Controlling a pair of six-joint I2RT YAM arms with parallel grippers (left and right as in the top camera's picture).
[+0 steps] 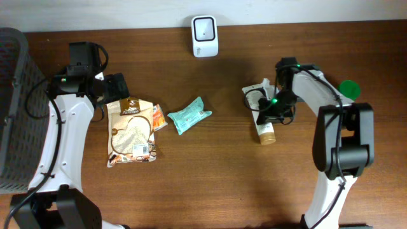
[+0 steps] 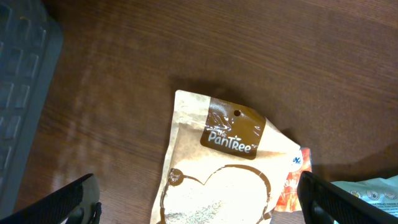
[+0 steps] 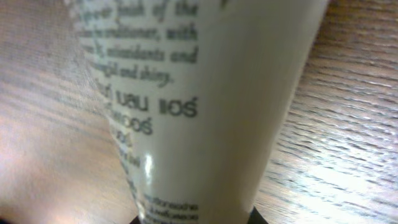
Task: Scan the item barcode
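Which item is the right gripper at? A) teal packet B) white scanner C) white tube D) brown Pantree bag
C: in the overhead view the right gripper sits on the white tube, and the tube's printed side fills the right wrist view.

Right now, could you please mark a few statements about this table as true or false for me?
1. The left gripper is open, with the brown pouch below it. True.
2. The white scanner lies between the pouch and the teal packet. False: it stands alone at the far edge of the table; a small orange packet lies between those two.
3. The right gripper is at the white tube. True.
4. The teal packet lies inside the grey basket. False: it lies on the bare table, between the pouch and the tube.
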